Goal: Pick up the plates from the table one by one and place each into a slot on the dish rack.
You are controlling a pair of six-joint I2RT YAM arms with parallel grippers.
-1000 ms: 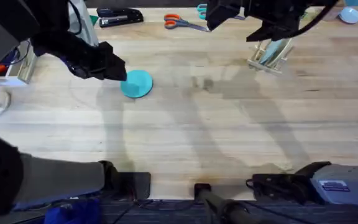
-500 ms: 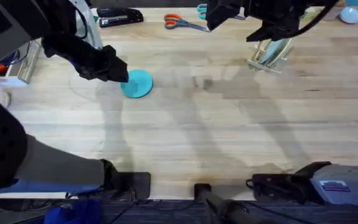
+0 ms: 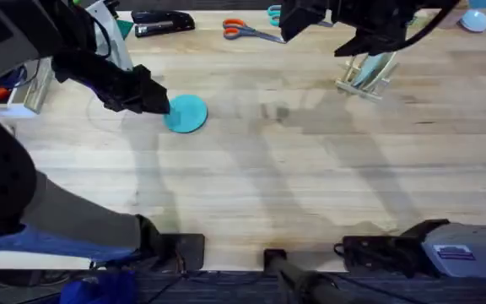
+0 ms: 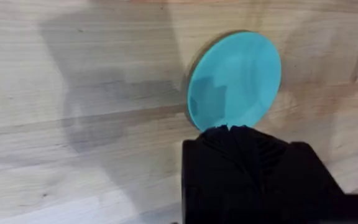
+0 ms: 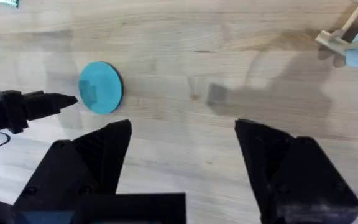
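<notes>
**Left pincer at teal plate, right pincer released near rack**

Teal plate [image 3: 186, 113] lies flat on the bench [image 3: 251, 169], upper left of centre in overhead. Left pincer [image 3: 160, 105] sits at the plate's left edge, fingers drawn together; actual grip on the rim: cannot tell. Right pincer [image 5: 182, 146] spread wide, nothing between its fingers. Dish rack [image 3: 364, 74] upper right, a pale plate standing in it.
</notes>
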